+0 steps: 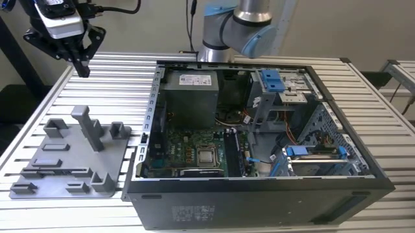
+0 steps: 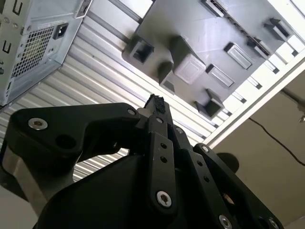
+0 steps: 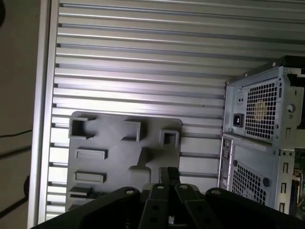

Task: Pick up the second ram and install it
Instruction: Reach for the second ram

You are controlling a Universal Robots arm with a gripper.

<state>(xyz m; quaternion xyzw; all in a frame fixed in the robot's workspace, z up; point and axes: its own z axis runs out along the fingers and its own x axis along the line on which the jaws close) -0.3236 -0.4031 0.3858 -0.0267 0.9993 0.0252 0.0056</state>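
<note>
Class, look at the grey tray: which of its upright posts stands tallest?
The slim post near the tray's middle; it rises well above the short blocky posts around it.

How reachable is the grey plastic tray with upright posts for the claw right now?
Probably yes. The claw hangs in open air roughly above the grey plastic tray, nothing between them. The open black computer case sits apart, to the exterior view's right. Only the tray's tallest post needs minding.

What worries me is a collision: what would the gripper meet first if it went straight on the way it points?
Most likely the grey tray, near its tall post; both wrist views line the gripper up with it. Depth is unclear.
</note>
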